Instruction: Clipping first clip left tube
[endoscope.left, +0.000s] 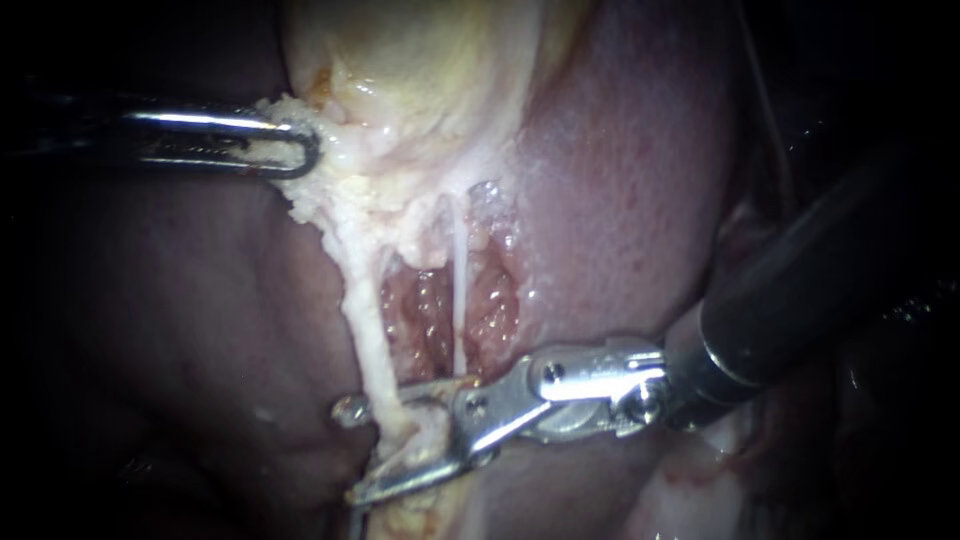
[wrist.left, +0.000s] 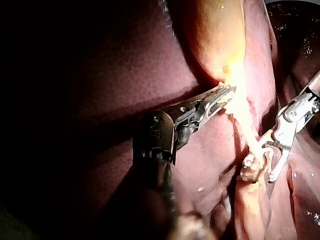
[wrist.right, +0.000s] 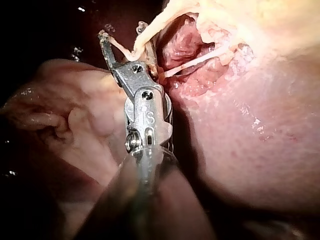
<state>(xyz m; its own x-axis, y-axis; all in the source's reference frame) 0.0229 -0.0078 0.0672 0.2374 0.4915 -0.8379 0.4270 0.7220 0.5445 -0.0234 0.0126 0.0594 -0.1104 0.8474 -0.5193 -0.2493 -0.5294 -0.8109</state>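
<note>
**Open jaws astride the left tube**

Endoscope view: the left instrument (endoscope.left: 295, 150), upper left, is clamped on the pale edge of the gallbladder (endoscope.left: 420, 60). The left tube (endoscope.left: 365, 320) runs steeply down, left of centre (the thinner right tube (endoscope.left: 458, 290) stands clear beside it). It passes between the parted jaws of the right instrument (endoscope.left: 385, 450), lower centre, which cross it almost square-on.

Left wrist view: the right instrument (wrist.left: 265, 162) gapes around the left tube (wrist.left: 247, 132), below and to the right of the left instrument's tip.

Right wrist view: the left tube (wrist.right: 155, 25) lies between the spread jaws of the right instrument (wrist.right: 125, 42). Closing looks like the next move.
</note>
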